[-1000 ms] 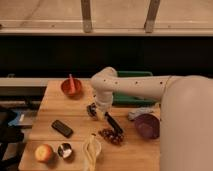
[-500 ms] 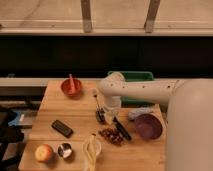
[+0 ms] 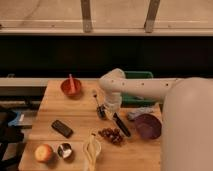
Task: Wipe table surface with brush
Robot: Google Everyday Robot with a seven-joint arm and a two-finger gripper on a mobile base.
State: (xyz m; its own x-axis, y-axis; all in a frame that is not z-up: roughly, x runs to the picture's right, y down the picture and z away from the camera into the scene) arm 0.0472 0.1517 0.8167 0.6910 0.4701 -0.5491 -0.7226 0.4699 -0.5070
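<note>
Now: gripper [image 3: 102,111] holding and moving the brush [image 3: 121,125], no wipe stroke begun

Nearest the camera, well left of the brush and closer in, one round orange fruit [image 3: 43,152] and one small metal cup [image 3: 64,150] are counted. One banana [image 3: 91,149] is counted nearer the brush, also left of it. One cluster of dark grapes [image 3: 112,135] is noted just left of the brush's near end. One flat black device [image 3: 62,128] is logged well left of the brush, and one purple bowl [image 3: 146,125] just right of it.

One brush only is found, held aslant over the table surface [image 3: 55,107]. The gripper is held low over the wood, at the brush's far end, and is clenched tight. The brush tip is pinched in it.

Change: over the last second the arm [image 3: 145,90] has been swung rightward and lowered, and the gripper carried a little with the brush. In the last half second the gripper and brush have been shifted a little. It is judged that the approach is finished and that a grasp was made some seconds ago and still holds. The wiping itself is taken as not started.

Farther off, one thin silver utensil [image 3: 96,98] is noted beyond and left of the brush. One red bowl [image 3: 71,87] is seen farther left again, and one green bin [image 3: 137,85] beyond the brush.
</note>
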